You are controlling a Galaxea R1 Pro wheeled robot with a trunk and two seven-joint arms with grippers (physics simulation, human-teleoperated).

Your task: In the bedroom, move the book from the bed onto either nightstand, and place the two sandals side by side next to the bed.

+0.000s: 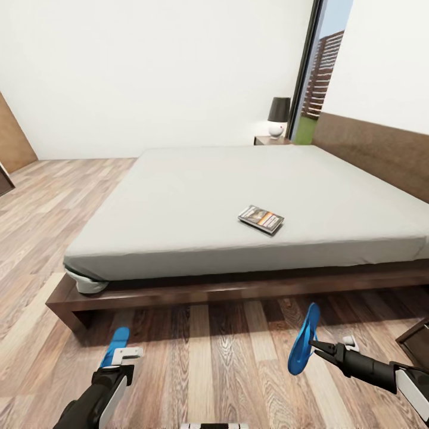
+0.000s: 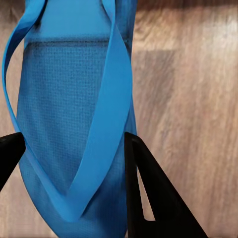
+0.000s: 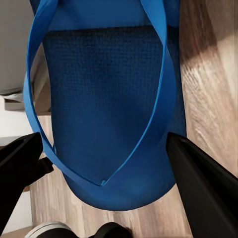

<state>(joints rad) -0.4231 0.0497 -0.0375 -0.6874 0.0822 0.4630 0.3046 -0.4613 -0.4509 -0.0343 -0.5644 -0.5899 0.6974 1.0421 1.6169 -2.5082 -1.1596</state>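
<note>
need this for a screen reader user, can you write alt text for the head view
Each end effector, left and right, holds a blue sandal (left one, right one) above the wood floor before a grey bed, where a book lies.

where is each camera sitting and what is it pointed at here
Head view: on the robot's head, looking forward and down at the bed and book; both arms show below.
Left wrist view: on the left arm, along its black fingers at a blue sandal.
Right wrist view: same, at the other sandal.
Shared: both sandals, wood floor.
</note>
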